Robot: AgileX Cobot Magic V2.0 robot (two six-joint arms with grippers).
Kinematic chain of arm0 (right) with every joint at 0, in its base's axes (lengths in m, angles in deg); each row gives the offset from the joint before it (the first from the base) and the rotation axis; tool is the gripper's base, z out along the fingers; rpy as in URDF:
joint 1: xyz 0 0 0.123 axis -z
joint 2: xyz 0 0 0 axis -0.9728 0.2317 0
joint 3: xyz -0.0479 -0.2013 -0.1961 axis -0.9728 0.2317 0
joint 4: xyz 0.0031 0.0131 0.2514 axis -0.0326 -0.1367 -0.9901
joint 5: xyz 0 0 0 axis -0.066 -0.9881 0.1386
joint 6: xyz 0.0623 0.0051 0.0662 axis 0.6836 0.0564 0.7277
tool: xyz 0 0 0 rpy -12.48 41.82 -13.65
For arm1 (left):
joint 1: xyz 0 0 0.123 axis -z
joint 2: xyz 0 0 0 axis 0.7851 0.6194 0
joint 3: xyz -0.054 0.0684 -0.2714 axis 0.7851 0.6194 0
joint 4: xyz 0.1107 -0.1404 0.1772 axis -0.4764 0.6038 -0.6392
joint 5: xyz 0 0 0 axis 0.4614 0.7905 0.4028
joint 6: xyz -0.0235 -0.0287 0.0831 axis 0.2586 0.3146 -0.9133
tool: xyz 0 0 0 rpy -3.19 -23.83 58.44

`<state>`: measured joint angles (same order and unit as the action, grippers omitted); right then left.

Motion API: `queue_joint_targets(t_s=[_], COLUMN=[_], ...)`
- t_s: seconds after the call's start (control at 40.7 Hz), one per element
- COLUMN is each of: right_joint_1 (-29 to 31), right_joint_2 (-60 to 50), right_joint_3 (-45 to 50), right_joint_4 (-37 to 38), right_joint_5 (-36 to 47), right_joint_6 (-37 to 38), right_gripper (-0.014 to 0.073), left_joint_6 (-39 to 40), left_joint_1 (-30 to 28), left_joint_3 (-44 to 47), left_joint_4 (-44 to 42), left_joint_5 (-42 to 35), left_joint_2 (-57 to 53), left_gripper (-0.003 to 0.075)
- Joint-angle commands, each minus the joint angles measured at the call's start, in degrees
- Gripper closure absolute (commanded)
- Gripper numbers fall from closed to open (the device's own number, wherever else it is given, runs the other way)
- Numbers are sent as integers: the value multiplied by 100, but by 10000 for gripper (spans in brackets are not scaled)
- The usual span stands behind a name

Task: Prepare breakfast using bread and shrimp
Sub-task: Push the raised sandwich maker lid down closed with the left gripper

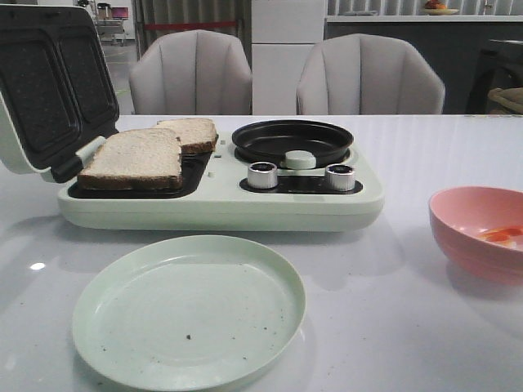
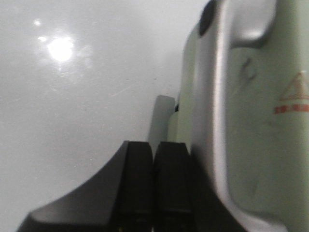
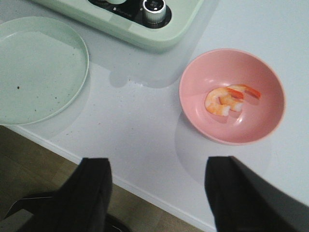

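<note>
Two bread slices lie on the dark grill plate of the pale-green breakfast maker, a near slice and a far slice. The shrimp lies in a pink bowl at the right. In the right wrist view the shrimp sits in the middle of the bowl. My right gripper is open and empty over the table's front edge, short of the bowl. My left gripper is shut and empty, close beside the maker's lid. Neither gripper shows in the front view.
The maker's lid stands open at the left. A black round pan with a pale-green knob sits on its right half, behind two silver dials. A pale-green plate lies in front, also seen in the right wrist view.
</note>
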<state>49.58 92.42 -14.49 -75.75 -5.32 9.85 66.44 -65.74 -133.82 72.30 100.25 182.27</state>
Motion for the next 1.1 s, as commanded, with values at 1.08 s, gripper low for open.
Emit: queue_joint_targets(t_s=[1.08], right_joint_1=[11], right_joint_2=[-26], right_joint_3=[-143], right_joint_4=[80], right_joint_5=[335], right_joint_6=[-29], right_gripper=[78], left_joint_6=[126], left_joint_1=[4257], left_joint_3=[3000], left_joint_4=[-1332], left_joint_5=[-1065], left_joint_2=[-3752], left_gripper=[617])
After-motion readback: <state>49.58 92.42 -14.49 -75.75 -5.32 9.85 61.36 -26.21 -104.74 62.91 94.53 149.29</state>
